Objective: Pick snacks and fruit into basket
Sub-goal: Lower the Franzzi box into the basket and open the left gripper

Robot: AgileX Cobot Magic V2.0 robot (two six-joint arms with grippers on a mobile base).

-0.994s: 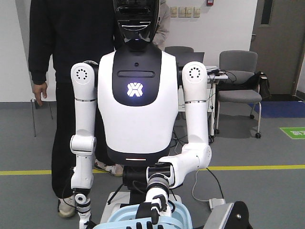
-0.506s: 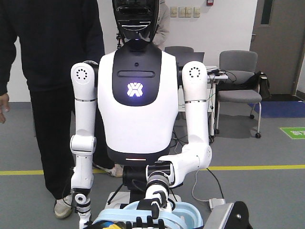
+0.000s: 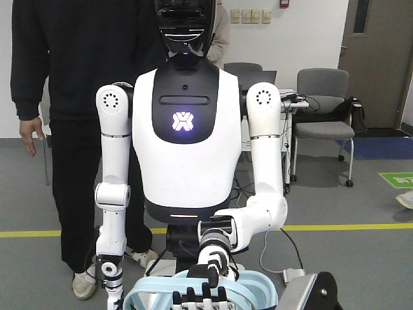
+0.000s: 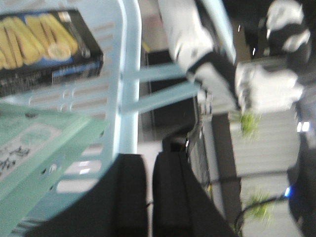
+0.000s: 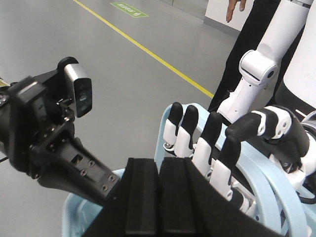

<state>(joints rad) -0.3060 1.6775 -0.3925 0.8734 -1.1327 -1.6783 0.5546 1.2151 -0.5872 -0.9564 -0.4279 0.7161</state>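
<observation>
Item: light-blue lattice plastic basket (image 4: pixel 129 74), hung by its handle from a black-and-white humanoid hand (image 5: pixel 213 138), presumably so I can load it. Contents: black box printed with yellow pieces (image 4: pixel 44 44), mint-green pouch (image 4: pixel 34 148). Left gripper (image 4: pixel 149 197) at its wall and right gripper (image 5: pixel 158 197) by its rim both have jaws pressed together, empty. Fruit unseen.

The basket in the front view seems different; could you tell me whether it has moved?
Yes. The basket has come up slightly and spread to the picture's right: its handles now arch closer to the yellow floor line.
</observation>
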